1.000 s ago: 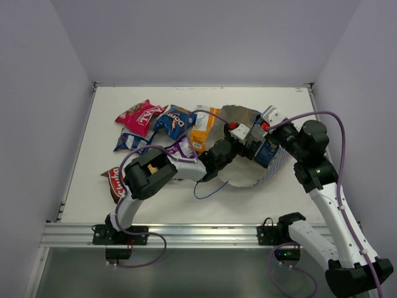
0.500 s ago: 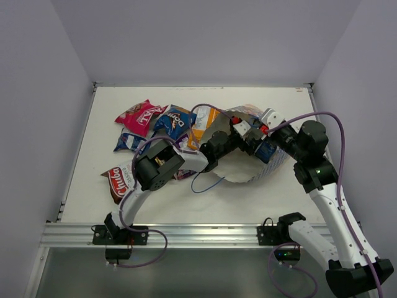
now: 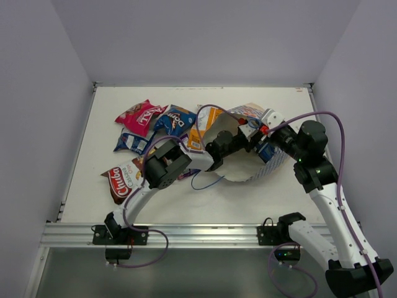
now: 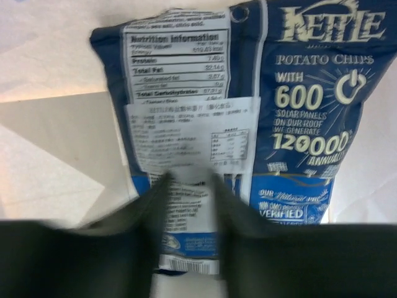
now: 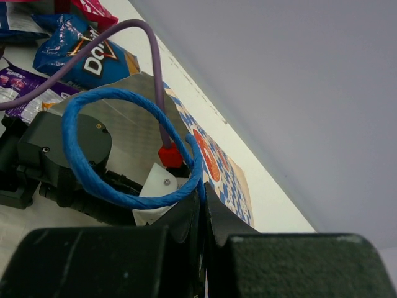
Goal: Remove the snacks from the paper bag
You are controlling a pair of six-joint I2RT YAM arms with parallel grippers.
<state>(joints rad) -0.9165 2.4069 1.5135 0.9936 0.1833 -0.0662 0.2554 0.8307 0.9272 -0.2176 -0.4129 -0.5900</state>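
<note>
The left arm (image 3: 164, 166) rises from its base at the near left, bends at a raised elbow and lays its forearm out to the right. This puts the left gripper (image 4: 191, 214) in the mouth of the boxy blue-and-white checkered paper bag (image 3: 274, 166), which lies on its side right of centre on the white table (image 3: 279, 99). Its fingers are drawn in to a narrow gap, closing in front of a glossy dark blue chips packet (image 4: 298, 124) inside the bag.

The right arm (image 3: 322, 186) stands up from the near right and bends leftward. The right gripper (image 5: 201, 214) is clamped on the bag's far right rim, just below the blue cord handle (image 5: 99, 94).

Left of the bag on the table lie a pink-red packet (image 3: 139, 115), a blue packet (image 3: 173, 121), an orange packet (image 3: 203, 127) and a blue-white packet (image 3: 129, 141). A purple packet (image 5: 28, 93) lies partly under the left arm, and a red-brown chips bag (image 3: 119, 181) lies nearer.
</note>
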